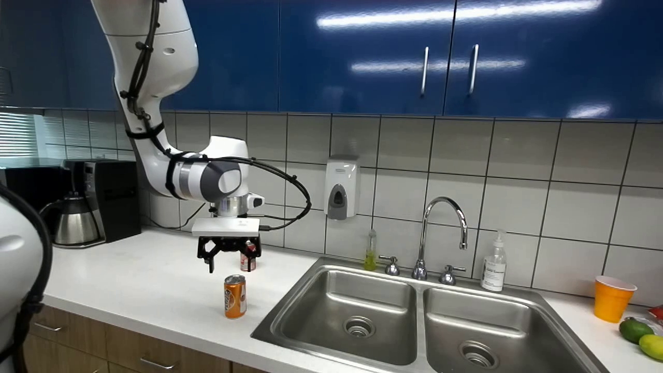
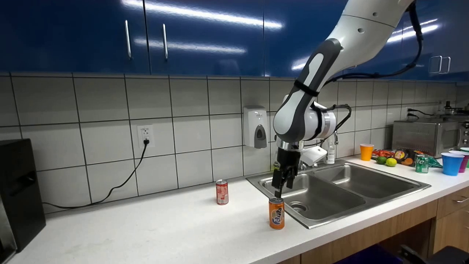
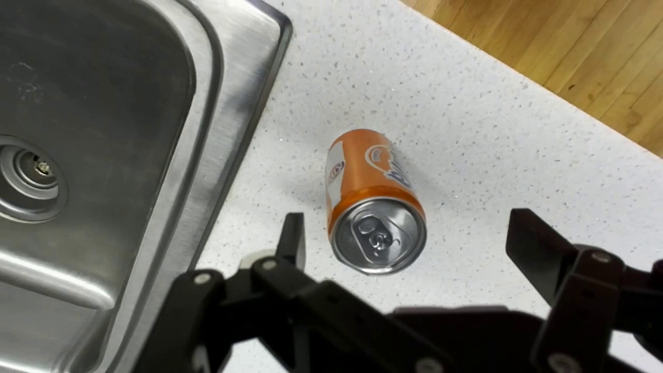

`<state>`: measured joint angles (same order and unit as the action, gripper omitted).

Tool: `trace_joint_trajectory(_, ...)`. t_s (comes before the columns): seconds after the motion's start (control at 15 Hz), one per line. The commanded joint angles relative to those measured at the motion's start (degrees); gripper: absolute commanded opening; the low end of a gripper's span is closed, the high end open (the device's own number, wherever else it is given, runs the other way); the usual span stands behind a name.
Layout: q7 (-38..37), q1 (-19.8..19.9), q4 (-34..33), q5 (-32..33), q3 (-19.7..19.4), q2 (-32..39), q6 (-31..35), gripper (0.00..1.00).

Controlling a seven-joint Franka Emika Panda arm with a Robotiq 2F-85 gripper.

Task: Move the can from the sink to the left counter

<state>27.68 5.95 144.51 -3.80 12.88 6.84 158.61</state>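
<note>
The orange can (image 1: pixel 235 297) stands upright on the left counter (image 1: pixel 134 274), just beside the sink's near-left rim. It also shows in an exterior view (image 2: pixel 276 216) and in the wrist view (image 3: pixel 365 171), with its silvery top toward the camera. The sink (image 1: pixel 420 316) has two basins, and no can shows in them. Its rim shows in the wrist view (image 3: pixel 241 98). My gripper (image 1: pixel 230 267) is open and empty, above the can. In the wrist view the gripper's fingers (image 3: pixel 406 233) are wide apart, with the can's top between them, nearer the left finger, touching neither.
A red can (image 2: pixel 221 192) stands behind on the same counter, partly hidden by the gripper in an exterior view (image 1: pixel 248 263). A chrome faucet (image 1: pixel 422 238) and soap bottle (image 1: pixel 493 267) stand behind the sink. A coffee maker (image 1: pixel 111 199) and orange cup (image 1: pixel 613 300) stand farther off.
</note>
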Motion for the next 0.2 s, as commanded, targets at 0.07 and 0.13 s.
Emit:
trace_joint_trajectory(0.07, 0.24, -2.22, 0.11, -0.5, -2.09, -0.06, -0.04, 1.0)
trace_joint_trajectory(0.13, 0.24, -2.22, 0.15, -0.5, -2.09, -0.06, -0.04, 1.0)
